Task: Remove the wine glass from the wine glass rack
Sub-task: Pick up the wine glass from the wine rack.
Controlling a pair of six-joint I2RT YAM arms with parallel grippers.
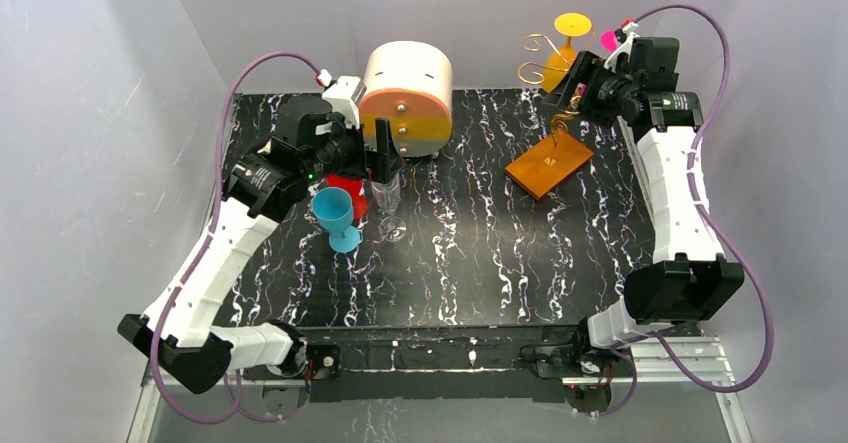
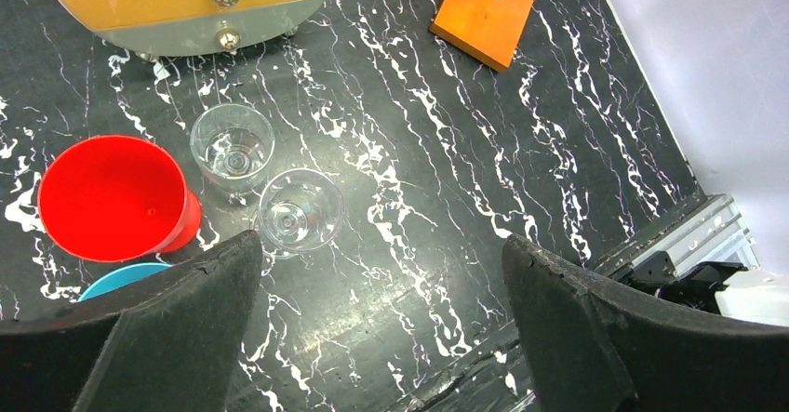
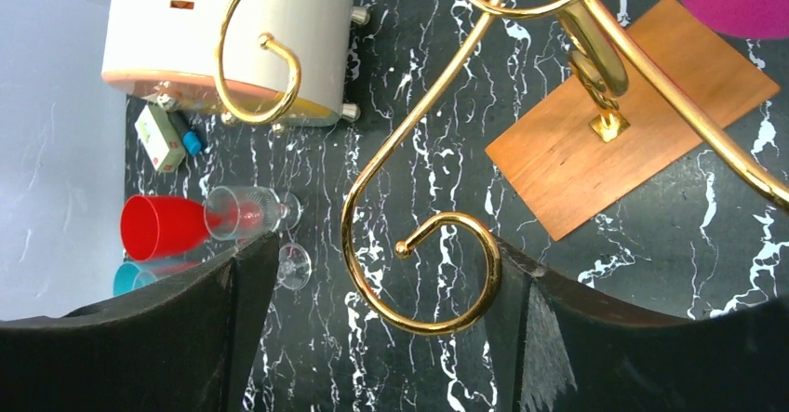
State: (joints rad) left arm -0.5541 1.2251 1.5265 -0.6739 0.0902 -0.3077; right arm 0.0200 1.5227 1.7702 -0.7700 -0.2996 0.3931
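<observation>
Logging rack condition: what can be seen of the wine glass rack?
The wine glass rack is thin gold wire: curled scroll arms atop a central post, on an orange-brown wooden base, right of centre on the marbled table. A yellow wine glass hangs foot-up from it; the open right gripper frames one scroll.

Drawer box (image 1: pixel 407 98) stands left of wine glass rack (image 1: pixel 547 166), behind a stemmed glass (image 1: pixel 388 199).
</observation>
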